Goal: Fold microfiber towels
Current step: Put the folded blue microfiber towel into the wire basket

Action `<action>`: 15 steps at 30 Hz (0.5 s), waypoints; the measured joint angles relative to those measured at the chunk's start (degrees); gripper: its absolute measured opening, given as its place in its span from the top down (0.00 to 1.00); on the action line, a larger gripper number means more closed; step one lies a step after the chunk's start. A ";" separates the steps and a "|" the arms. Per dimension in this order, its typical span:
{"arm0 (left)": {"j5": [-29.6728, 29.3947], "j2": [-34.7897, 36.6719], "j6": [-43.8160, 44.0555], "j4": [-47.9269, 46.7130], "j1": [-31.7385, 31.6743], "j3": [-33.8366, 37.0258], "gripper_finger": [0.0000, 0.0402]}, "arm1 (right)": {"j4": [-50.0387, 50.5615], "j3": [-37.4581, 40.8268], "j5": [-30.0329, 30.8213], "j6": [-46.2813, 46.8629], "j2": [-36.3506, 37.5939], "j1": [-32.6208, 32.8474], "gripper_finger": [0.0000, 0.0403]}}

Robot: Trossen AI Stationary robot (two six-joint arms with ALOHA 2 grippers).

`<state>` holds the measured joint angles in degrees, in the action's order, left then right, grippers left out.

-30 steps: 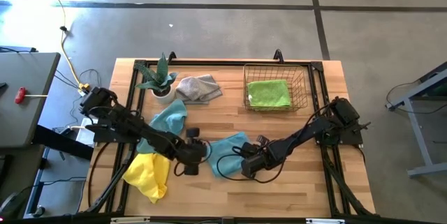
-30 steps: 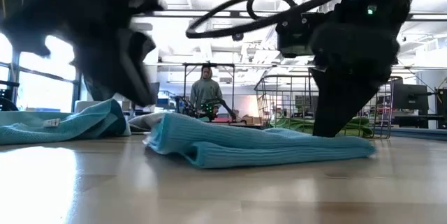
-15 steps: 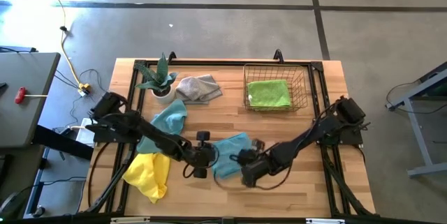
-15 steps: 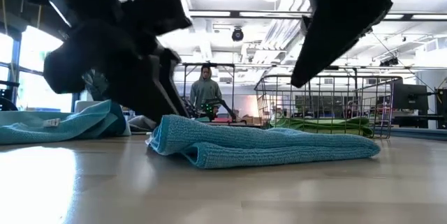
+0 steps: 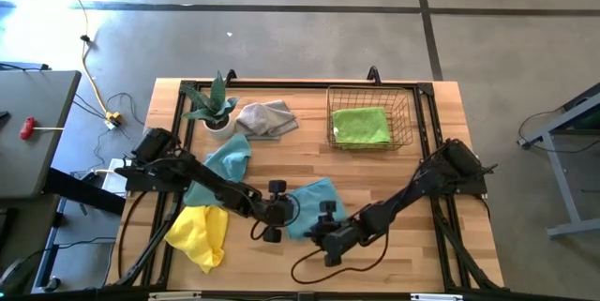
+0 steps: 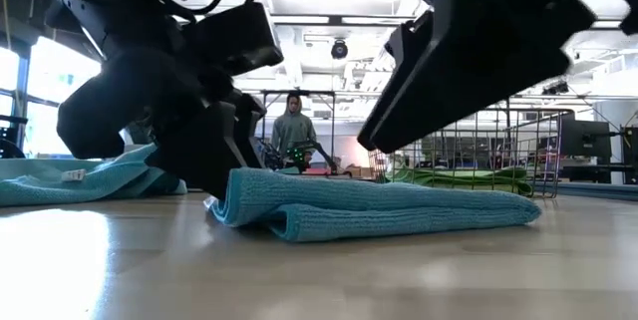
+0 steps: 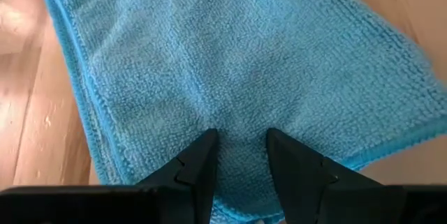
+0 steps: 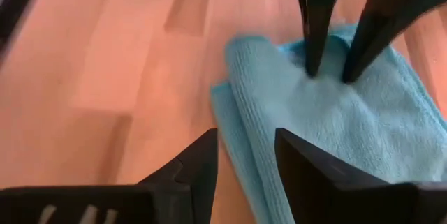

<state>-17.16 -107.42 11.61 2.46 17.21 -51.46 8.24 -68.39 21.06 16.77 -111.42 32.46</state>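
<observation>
A light blue towel (image 5: 314,193), folded into several layers, lies flat at the table's middle and shows as a low stack in the low view (image 6: 399,210). My left gripper (image 7: 241,140) is open, its tips down on the towel's left part (image 5: 289,209). My right gripper (image 8: 244,140) is open and hangs clear above the towel's near left corner (image 5: 312,232). Its view also shows the left arm's fingers (image 8: 314,49). A second light blue towel (image 5: 225,160), a yellow one (image 5: 199,235) and a grey one (image 5: 265,118) lie crumpled on the table's left half. My left gripper sets both fingertips (image 8: 312,67) on the folded towel's top layer (image 7: 241,123), near its left end, with a gap between them and nothing pinched. The fingers slant down from the table's left. The towel lies flat on the table under them.
A wire basket (image 5: 410,118) at the far right holds a folded lime green towel (image 5: 361,125). A potted plant (image 5: 214,106) stands at the far left. A person (image 6: 292,126) stands in the room beyond. Bare wood lies along the near edge and right of the towel.
My left gripper has moved toward the table's right and down, onto the blue towel's left end. My right gripper has lifted off the towel's right part, rolled, and swung toward the near edge. The towel stays folded in place.
</observation>
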 joint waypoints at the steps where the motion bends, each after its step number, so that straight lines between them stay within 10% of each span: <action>1: 0.14 0.07 0.27 0.14 0.01 0.05 0.71 | 0.15 -0.01 0.22 0.16 0.00 0.05 0.64; 15: 8.82 -0.06 0.33 4.18 0.20 0.15 0.71 | -5.52 -0.01 1.00 -14.03 -4.35 2.46 0.44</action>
<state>-8.34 -107.48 11.94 6.63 17.41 -51.31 2.72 -68.40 22.06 2.74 -115.76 34.92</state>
